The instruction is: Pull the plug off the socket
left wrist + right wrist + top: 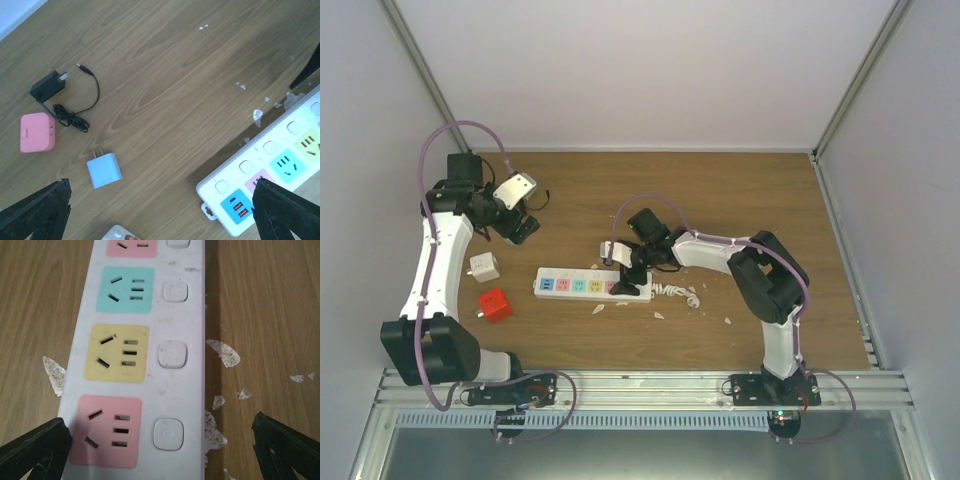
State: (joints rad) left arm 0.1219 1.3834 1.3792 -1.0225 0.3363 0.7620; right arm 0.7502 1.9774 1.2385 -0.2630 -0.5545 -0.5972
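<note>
The wooden surface [740, 200] fills the middle of the top view. The left arm [440, 270] stretches up the 9 o'clock side, and the right arm [760, 280] bends in from 4 o'clock toward the middle.

The long white power strip [580, 285] lies flat near the centre, running from 9 to 3 o'clock. Its coiled cord [678, 292] is bunched at the 3 o'clock end.

The right claw [159, 420] is over that same end with its fingers spread wide. One finger stands on each long side of the strip, level with a pink outlet, and it grips nothing. Yellow, teal and another pink outlet run away toward 12 o'clock in its wrist view.

The left claw [161, 184] hangs at about 10 o'clock from the strip, well apart from it. It too is wide open and holds nothing.

Beyond the strip's 9 o'clock end sits a white cube [483, 266], and a red cube [494, 304] lies near 8 o'clock.

The left wrist view shows a black adapter [47, 86] with its thin lead curled beside it, then a pink cube [37, 132] just below, and a blue plug [104, 170] lying loose on the wood with its prongs toward 12 o'clock. White flakes [223, 352] are scattered beside the strip.
</note>
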